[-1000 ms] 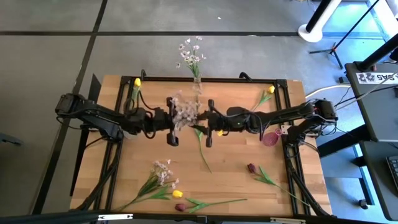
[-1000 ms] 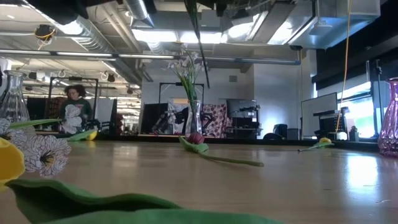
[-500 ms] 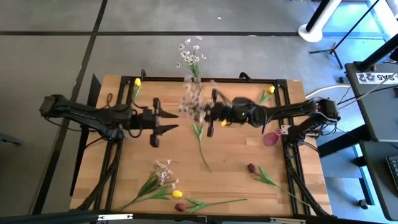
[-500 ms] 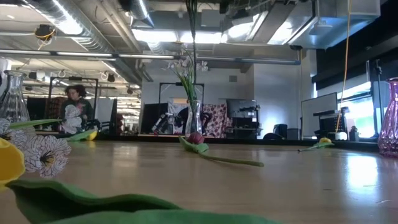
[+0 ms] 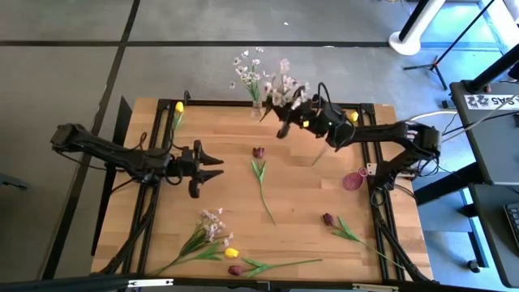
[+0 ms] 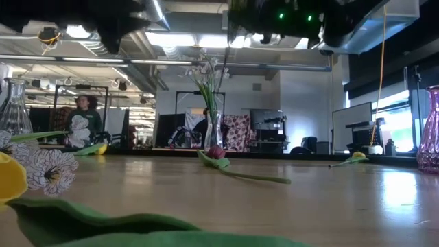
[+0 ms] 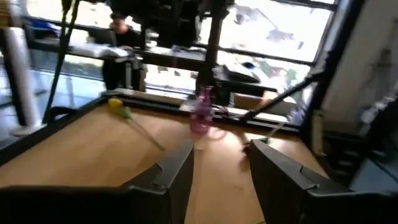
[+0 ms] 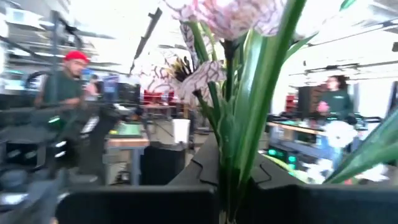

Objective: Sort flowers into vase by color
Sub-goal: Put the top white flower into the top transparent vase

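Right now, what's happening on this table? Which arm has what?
The right gripper is shut on a spray of pale blossoms, holding it near the clear vase at the table's far edge, which already holds similar blossoms. The left gripper is open and empty over the left half of the table. A maroon tulip lies mid-table; more flowers lie along the near edge, and a pink vase stands at the right.

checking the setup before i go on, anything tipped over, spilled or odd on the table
Nothing stands out. The loose flowers lie flat on the table, and the clear vase and pink vase are not tipped.
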You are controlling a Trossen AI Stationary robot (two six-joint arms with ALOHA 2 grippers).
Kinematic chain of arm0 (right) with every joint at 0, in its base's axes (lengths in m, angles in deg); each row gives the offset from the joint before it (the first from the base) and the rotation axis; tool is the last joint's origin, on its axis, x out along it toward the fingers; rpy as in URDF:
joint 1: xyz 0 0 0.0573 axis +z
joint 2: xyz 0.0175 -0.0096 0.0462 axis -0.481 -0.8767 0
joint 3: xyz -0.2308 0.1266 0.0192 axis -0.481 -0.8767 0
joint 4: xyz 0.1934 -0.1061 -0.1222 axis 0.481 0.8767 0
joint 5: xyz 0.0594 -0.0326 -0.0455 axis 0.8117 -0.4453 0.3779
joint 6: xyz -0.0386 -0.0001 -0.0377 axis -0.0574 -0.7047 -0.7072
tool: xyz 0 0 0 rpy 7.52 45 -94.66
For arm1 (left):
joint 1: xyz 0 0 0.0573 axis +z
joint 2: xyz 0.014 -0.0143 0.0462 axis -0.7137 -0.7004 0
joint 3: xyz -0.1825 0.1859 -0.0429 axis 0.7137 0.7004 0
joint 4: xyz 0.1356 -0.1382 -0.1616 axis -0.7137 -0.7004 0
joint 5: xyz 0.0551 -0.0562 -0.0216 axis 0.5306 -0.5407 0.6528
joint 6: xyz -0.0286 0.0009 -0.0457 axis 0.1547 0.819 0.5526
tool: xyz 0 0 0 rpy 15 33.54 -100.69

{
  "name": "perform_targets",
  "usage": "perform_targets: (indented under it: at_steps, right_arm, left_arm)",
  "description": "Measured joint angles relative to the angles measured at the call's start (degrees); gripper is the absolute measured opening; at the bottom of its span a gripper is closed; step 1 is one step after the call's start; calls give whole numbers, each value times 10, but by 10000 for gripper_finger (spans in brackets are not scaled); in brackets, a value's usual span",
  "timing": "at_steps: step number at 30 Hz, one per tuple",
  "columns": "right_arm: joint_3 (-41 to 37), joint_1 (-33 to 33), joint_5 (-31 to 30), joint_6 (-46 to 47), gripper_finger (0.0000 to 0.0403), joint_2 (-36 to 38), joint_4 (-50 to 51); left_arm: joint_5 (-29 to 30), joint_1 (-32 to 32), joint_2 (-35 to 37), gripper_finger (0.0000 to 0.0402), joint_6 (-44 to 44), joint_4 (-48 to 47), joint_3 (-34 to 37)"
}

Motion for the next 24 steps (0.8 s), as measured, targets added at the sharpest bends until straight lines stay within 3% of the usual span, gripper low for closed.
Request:
perform_targets:
  at_steps: [4,11,19,24]
  right_arm:
    - [0,-37,4,0,6,-32,-30]
    - [19,-85,9,1,6,-67,-89]
    - [131,-117,24,-1,12,-143,-17]
    - [144,-117,29,-7,7,-178,13]
  left_arm:
    - [3,15,-16,149,2,94,45]
    - [14,40,-60,149,22,108,55]
    - [15,66,-97,149,15,138,55]
    - [15,67,-99,149,17,138,55]
